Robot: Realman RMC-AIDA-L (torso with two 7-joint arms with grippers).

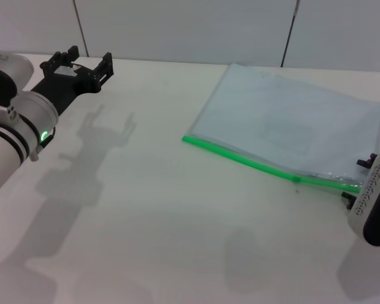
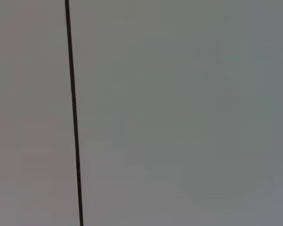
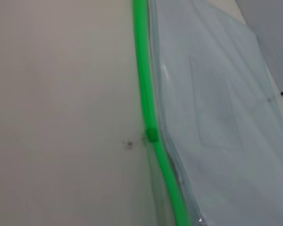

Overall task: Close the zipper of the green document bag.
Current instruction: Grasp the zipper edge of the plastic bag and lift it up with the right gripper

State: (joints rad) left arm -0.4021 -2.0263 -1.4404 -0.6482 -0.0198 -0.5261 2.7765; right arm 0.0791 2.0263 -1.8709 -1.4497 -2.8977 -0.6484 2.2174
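Observation:
The green document bag [image 1: 291, 120] lies flat on the white table at the right, a translucent pale blue-grey pouch. Its zipper [image 1: 240, 158] is a bright green strip along the near long edge, with the small green slider [image 1: 296, 178] towards the right end. The right wrist view shows the zipper [image 3: 144, 80], the slider [image 3: 152, 135] and the bag [image 3: 217, 117]; past the slider the pouch layers look slightly parted. My right gripper [image 1: 358, 182] is at the strip's right end. At the far left, well away from the bag, my left gripper [image 1: 85, 61] hovers open and holds nothing.
The white table [image 1: 164, 221] stretches wide between the two arms. A pale wall with dark vertical seams [image 1: 289, 31] stands behind its far edge. The left wrist view shows only a grey surface with one dark seam [image 2: 74, 117].

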